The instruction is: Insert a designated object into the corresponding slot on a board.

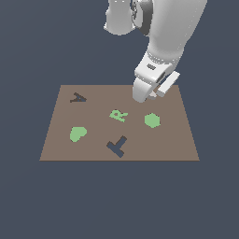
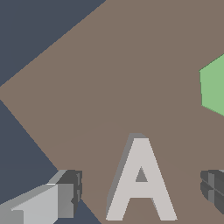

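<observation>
one brown board (image 1: 119,123) is seen. three green shapes are counted on it: an r (image 1: 118,115), a hexagon (image 1: 152,120) and a blob (image 1: 77,134). two dark letter shapes are counted, an a (image 1: 78,98) and a t (image 1: 117,146). one pale grey a block (image 2: 141,183) is shown in the wrist view.

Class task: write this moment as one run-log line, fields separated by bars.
end effector: open, fingers either side of grey A block | block: on board | dark A slot: unfilled | green hexagon: nearby
</observation>
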Tool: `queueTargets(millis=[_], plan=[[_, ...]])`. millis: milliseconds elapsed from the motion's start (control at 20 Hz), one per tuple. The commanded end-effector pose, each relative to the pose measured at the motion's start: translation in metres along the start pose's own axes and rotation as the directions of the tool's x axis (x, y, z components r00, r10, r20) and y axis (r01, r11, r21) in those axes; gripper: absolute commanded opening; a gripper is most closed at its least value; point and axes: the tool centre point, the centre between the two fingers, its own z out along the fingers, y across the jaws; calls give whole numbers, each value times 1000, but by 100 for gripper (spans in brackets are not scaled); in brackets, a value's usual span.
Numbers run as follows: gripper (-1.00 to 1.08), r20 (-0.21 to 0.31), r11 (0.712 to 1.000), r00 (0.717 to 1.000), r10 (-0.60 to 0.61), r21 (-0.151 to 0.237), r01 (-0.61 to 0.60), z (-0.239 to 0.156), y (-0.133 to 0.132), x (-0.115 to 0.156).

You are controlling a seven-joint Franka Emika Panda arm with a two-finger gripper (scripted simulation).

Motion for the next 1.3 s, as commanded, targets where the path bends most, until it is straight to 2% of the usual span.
queueTargets(millis=[0,500,550,1250], plan=[[100,0,1000,1000,0,0,0,0,0,0],[100,0,1000,1000,-2,-1,2,20,0,-1],[-100,0,1000,1000,-2,-1,2,20,0,-1],[-100,0,1000,1000,-2,-2,2,15,0,0]])
